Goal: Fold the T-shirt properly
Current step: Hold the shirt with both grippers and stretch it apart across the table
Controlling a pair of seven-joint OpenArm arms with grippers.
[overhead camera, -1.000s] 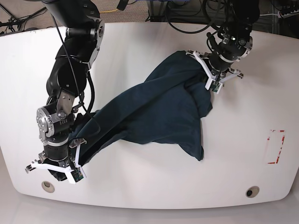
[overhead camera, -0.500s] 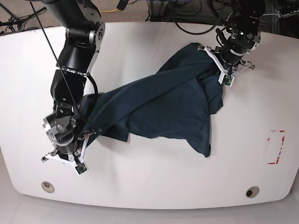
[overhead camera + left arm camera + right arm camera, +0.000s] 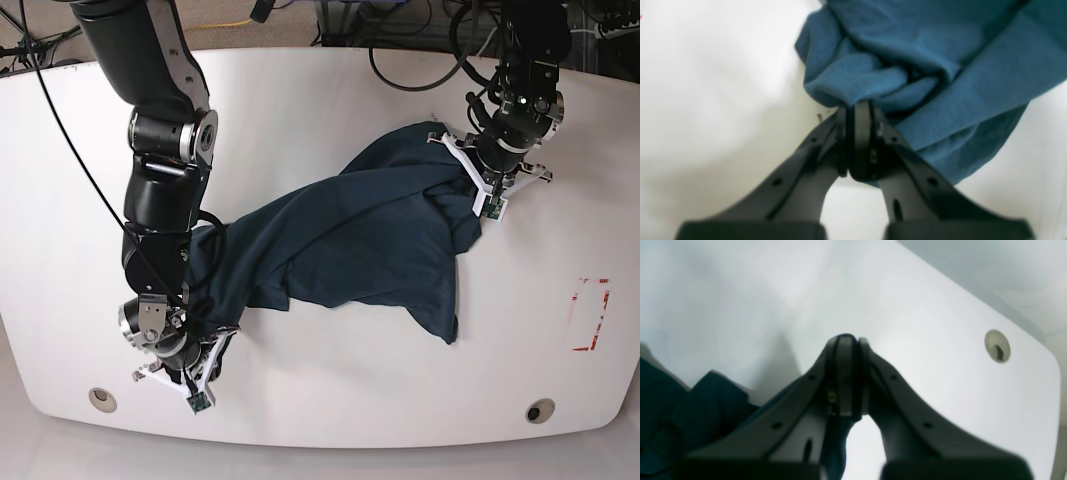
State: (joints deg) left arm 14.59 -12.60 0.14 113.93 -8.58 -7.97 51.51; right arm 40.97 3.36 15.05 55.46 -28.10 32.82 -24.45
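Stretching across the middle of the white table (image 3: 300, 100), the T-shirt (image 3: 350, 240) hangs between the two arms as a wrinkled dark teal band — one end bunched at the far right, the other pulled toward the near left, with a loose flap trailing down to the near right. The left gripper (image 3: 858, 110) has its jaws pressed together on a gathered fold of the cloth, seen plainly in the left wrist view. The right gripper (image 3: 848, 340) is also closed tight; fabric runs up beneath its fingers, pinched there — the tips themselves point out over bare table. A red-marked rectangle (image 3: 590, 315) sits near the table's right edge.
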